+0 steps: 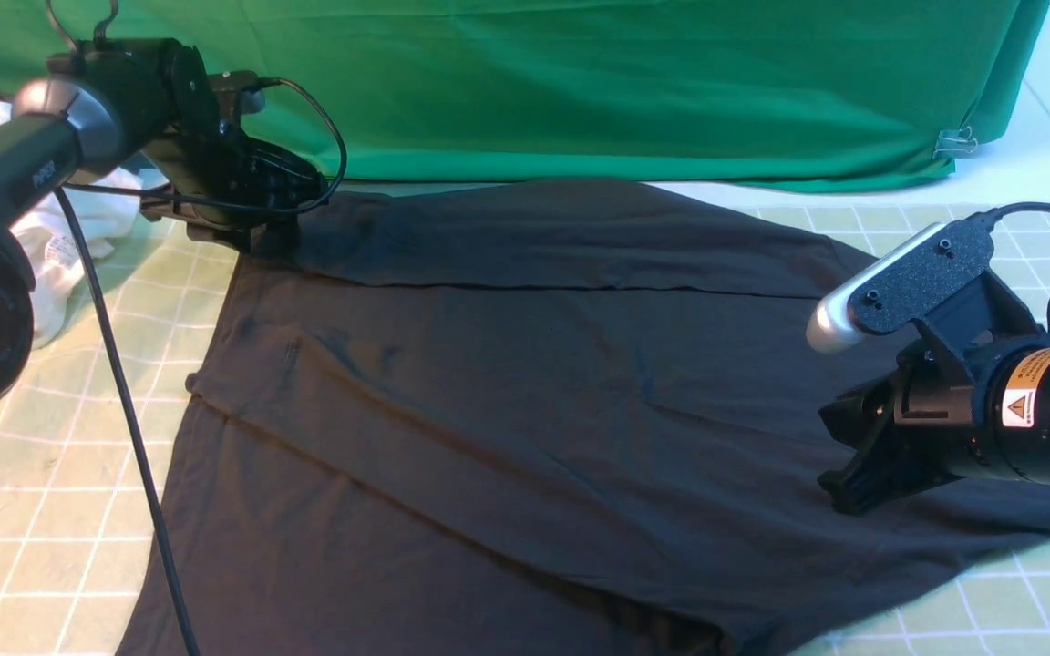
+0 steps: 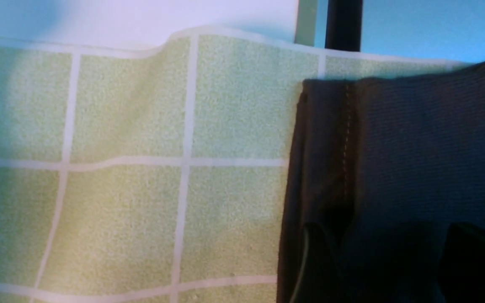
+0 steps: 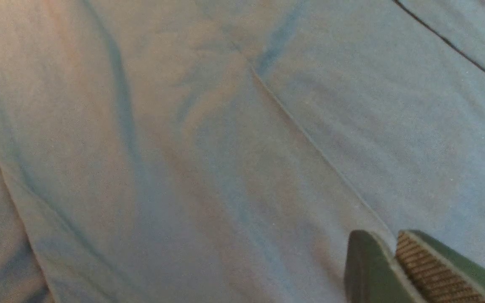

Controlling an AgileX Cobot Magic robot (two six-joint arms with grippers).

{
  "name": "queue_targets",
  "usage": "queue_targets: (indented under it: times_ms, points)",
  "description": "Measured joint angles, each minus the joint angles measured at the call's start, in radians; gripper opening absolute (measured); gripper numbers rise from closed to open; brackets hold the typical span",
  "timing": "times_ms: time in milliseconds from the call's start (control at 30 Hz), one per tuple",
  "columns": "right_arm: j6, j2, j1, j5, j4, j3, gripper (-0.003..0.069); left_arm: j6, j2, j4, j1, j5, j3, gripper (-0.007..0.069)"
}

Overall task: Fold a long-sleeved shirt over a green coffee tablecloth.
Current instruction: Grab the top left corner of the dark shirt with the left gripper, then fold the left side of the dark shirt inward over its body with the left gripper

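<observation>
Partly, long-sleeved shirt [image 1: 488, 383] runs out of front view's near edge.

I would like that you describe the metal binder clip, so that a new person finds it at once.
Look at the deep-green fabric hanging across the far side, beyond the dark shirt. Follow its lower edge to the right end, near the corner. The binder clip there is small, silvery, with thin wire loops, unlike the plain cloth around it.
</observation>
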Motion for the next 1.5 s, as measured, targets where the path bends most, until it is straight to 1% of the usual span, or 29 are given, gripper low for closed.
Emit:
queue_targets:
  times_ms: [67,133,233,267,367,433,600,700,833,867,967,1067,1367,1500]
  points:
    - [0.0,0.0,0.0,0.0,0.0,0.0,0.0138,0.001,0.009,0.0,0.0,0.008,0.0,0.0325]
    - [0.0,0.0,0.0,0.0,0.0,0.0,0.0138,0.001,0.01,0.002,0.0,0.009,-0.003,0.0283]
    - [0.0,0.0,0.0,0.0,0.0,0.0,0.0139,0.001,0.01,0.002,0.001,0.009,-0.005,0.0181]
    - [0.0,0.0,0.0,0.0,0.0,0.0,0.0141,0.001,0.008,0.003,0.001,0.009,-0.005,0.013]
    - [0.0,0.001,0.0,0.0,0.0,0.0,0.0143,0.004,-0.007,-0.001,0.002,0.006,-0.005,0.0015]
    - [0.0,0.002,0.0,0.0,0.0,0.0,0.0144,0.004,-0.019,-0.008,0.002,0.006,-0.007,-0.0016]
    - [0.001,0.002,0.0,0.0,0.0,0.0,0.0144,0.022,-0.058,-0.05,0.001,0.008,-0.02,-0.0025]
    - [0.001,0.003,0.0,0.0,0.0,0.0,0.0144,0.029,-0.079,-0.061,-0.001,0.046,-0.039,-0.0025]
    - [0.001,0.003,0.0,0.0,0.0,0.0,0.0144,0.053,-0.122,-0.067,-0.002,0.176,-0.078,-0.0025]
    - [0.001,0.003,0.0,0.0,0.0,0.0,0.0144,0.053,-0.125,-0.067,-0.002,0.184,-0.08,-0.0025]
    - [0.001,0.003,0.0,0.0,0.0,0.0,0.0146,0.088,-0.176,-0.067,-0.003,0.316,-0.129,-0.0025]
    - [0.0,0.003,0.0,0.008,0.0,0.0,0.0147,0.107,-0.225,-0.065,-0.003,0.381,-0.158,-0.0025]
    - [0.0,0.003,0.0,0.061,0.0,0.0,0.0147,0.112,-0.377,-0.045,-0.003,0.404,-0.16,-0.0025]
    - [0.0,0.003,0.0,0.087,0.0,0.0,0.0148,0.112,-0.464,-0.044,-0.003,0.402,-0.083,-0.0025]
